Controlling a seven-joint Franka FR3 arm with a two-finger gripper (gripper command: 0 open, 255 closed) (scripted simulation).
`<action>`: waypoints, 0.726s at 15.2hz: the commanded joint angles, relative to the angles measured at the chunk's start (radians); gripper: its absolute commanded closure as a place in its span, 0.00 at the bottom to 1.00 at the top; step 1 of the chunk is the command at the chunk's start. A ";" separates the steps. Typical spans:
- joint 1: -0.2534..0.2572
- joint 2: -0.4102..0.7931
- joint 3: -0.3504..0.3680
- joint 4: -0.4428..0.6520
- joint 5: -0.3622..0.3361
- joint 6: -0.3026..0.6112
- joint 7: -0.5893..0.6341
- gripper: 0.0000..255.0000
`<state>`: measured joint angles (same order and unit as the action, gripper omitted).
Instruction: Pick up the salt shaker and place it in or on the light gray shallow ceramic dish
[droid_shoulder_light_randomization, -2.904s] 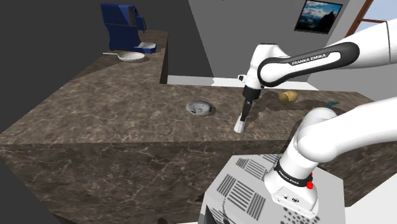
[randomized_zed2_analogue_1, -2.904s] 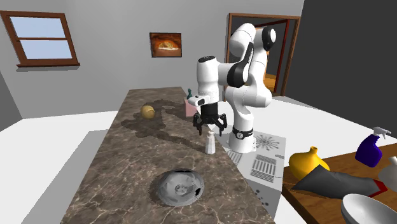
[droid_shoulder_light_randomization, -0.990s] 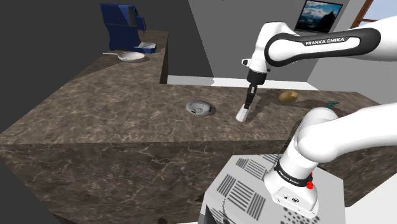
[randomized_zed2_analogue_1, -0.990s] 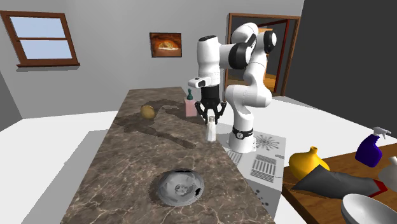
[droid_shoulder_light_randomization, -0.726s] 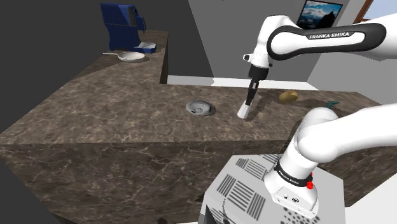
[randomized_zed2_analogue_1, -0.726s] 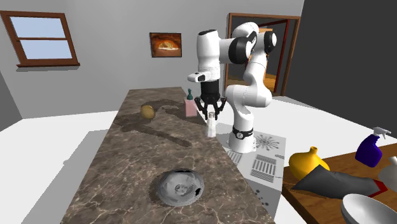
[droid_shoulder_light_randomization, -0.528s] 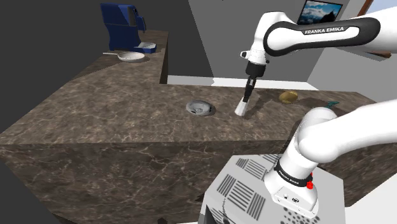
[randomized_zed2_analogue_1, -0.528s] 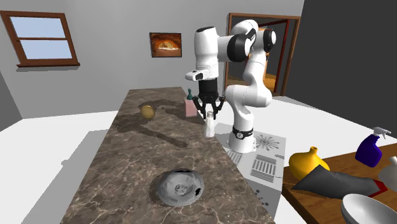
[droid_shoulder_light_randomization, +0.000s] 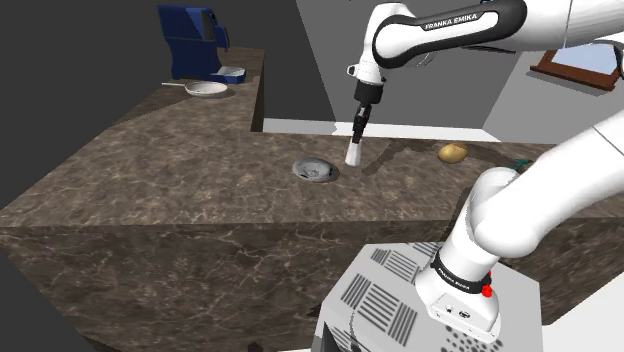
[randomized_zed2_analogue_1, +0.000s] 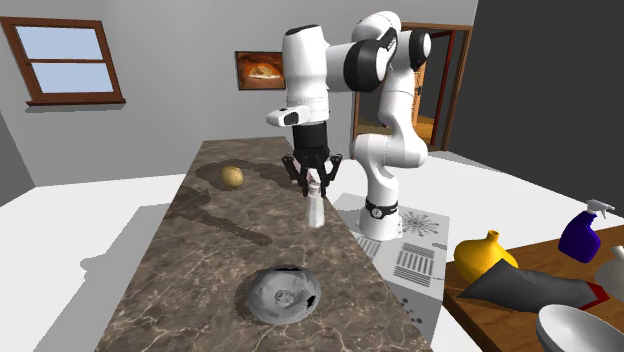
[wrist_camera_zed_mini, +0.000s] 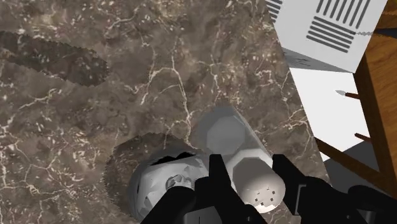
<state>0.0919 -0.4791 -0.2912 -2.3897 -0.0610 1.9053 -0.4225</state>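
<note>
Salt shaker (randomized_zed2_analogue_1: 315, 205), white, clasped at its top between the closed fingers of the black gripper (randomized_zed2_analogue_1: 313, 183), hanging clear of the dark marble counter (droid_shoulder_light_randomization: 150, 170). Carry step in hand, by the look of it: from the wrist, just beside the light gray dish (wrist_camera_zed_mini: 149, 184), not yet over its middle. Next: shift slightly further across to centre above the dish, then lower gently, releasing only once seated

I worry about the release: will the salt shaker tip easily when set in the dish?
Probably yes: the salt shaker is tall and narrow, so it may topple. The dish looks uneven inside, likely adding wobble.
</note>
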 joint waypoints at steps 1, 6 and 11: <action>0.016 0.086 -0.010 0.079 0.019 0.006 -0.011 1.00; 0.046 0.286 -0.022 0.290 0.077 -0.011 -0.029 1.00; 0.055 0.441 -0.029 0.459 0.126 -0.034 -0.048 1.00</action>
<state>0.1464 -0.0617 -0.3189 -1.9484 0.0575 1.8670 -0.4660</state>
